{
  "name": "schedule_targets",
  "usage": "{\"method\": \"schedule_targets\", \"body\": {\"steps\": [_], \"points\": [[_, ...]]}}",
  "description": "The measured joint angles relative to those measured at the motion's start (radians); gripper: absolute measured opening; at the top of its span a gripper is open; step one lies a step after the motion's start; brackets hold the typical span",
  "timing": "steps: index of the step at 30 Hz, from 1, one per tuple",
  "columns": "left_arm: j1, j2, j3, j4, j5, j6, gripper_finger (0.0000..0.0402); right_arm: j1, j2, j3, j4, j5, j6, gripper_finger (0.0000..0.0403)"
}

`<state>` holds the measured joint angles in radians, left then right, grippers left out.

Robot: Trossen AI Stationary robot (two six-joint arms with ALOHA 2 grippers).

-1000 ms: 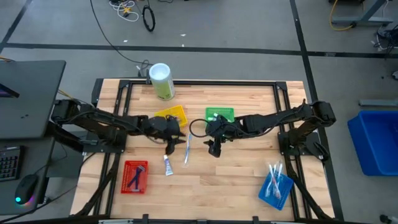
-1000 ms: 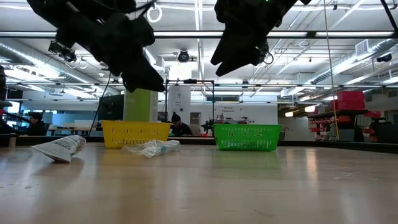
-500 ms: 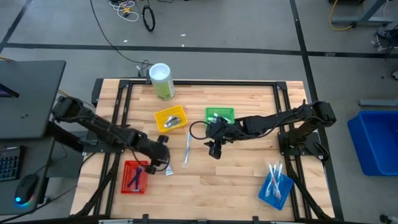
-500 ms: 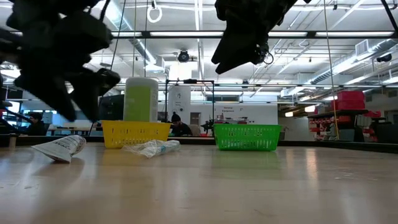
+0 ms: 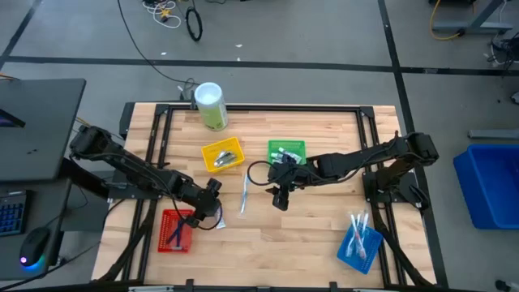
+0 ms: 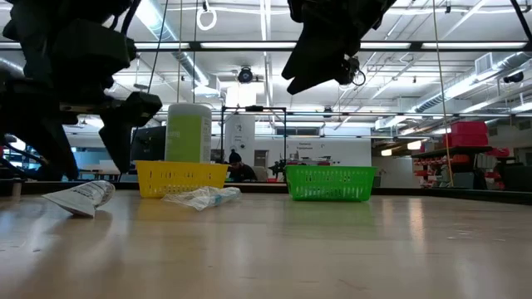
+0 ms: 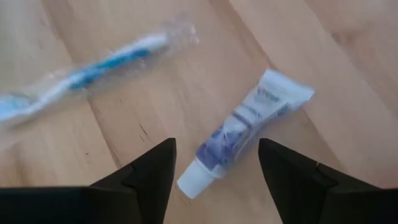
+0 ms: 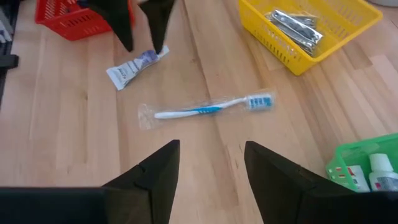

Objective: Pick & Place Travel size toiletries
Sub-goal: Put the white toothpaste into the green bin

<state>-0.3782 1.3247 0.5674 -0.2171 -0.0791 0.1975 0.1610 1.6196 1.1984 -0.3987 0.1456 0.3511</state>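
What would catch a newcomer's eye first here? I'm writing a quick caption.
The left gripper, open, hangs right over a small white tube lying on the wood near the red basket. Beside the tube lies a wrapped toothbrush, with the right gripper open above it at mid-table. Yellow, green and blue baskets stand around.

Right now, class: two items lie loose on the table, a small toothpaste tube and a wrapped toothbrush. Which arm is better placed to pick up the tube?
Left, probably. The left gripper hangs open directly over the toothpaste tube, which lies between its fingers' line. The right gripper, also open, faces the wrapped toothbrush instead, with the tube beyond it.
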Motion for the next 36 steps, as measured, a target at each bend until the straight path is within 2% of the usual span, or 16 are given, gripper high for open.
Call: {"method": "schedule_targets", "body": {"steps": [6, 16, 27, 32, 36], "points": [[0.0, 0.107, -0.001, 0.059, 0.008, 0.126, 0.024, 0.017, 0.0, 0.0, 0.015, 0.0, 0.0, 0.0186], [0.001, 0.178, 0.003, 0.107, 0.046, 0.097, 0.0231, 0.02, 0.0, 0.0, 0.017, 0.001, 0.0, 0.0186], [-0.001, 0.18, 0.024, 0.081, 0.05, 0.154, 0.0126, 0.019, 0.0, 0.0, 0.019, 0.001, 0.0, 0.0186], [0.001, 0.182, 0.113, 0.057, 0.015, 0.152, 0.0087, 0.019, 0.0, 0.0, 0.019, 0.001, 0.0, 0.0182], [0.022, 0.183, 0.201, -0.044, -0.043, 0.117, 0.0075, 0.019, 0.0, 0.0, 0.015, 0.001, 0.0, 0.0182]]}}
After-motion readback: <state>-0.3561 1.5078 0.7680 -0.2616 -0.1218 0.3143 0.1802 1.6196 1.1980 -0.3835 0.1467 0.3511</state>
